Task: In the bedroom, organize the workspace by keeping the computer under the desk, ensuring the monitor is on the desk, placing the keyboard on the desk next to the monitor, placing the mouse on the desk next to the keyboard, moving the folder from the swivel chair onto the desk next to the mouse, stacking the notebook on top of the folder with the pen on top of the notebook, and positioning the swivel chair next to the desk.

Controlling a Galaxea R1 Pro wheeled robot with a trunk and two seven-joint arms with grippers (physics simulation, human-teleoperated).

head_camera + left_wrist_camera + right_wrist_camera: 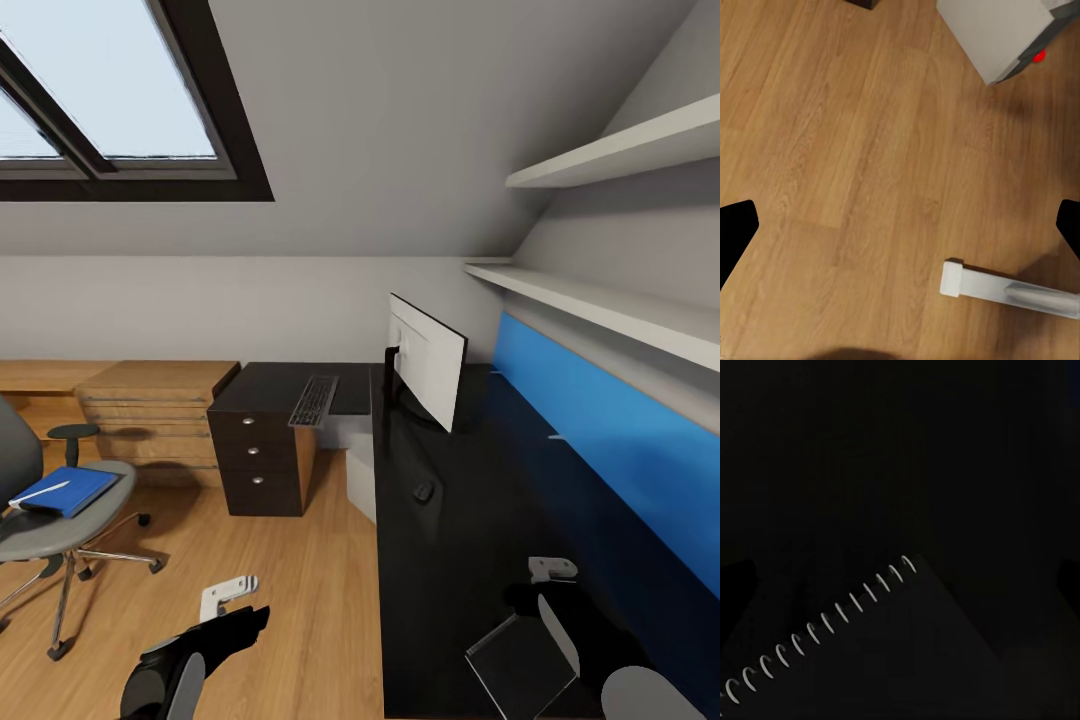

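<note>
The monitor (430, 365) stands on the black desk (470, 540), its white back toward me. On the desk's left wing lies the keyboard (314, 400), and the mouse (423, 491) sits in front of the monitor. Under the desk is the computer (360, 480) (997, 34), grey-white with a red light. The swivel chair (50, 525) stands at the left and carries the blue folder (65, 490) with the white pen (45, 491) on it. The dark spiral-bound notebook (520, 660) (825, 626) lies on the desk under my open right gripper (552, 568) (900, 585). My open left gripper (228, 595) (900, 232) hangs over the floor.
A dark drawer unit (260, 455) sits under the desk's left wing, beside a light-wood drawer unit (150, 405). White wall shelves (600, 300) run above the blue back panel (610, 430). A white desk leg (1005, 289) stands close to the left gripper. Wood floor (280, 570) lies between chair and desk.
</note>
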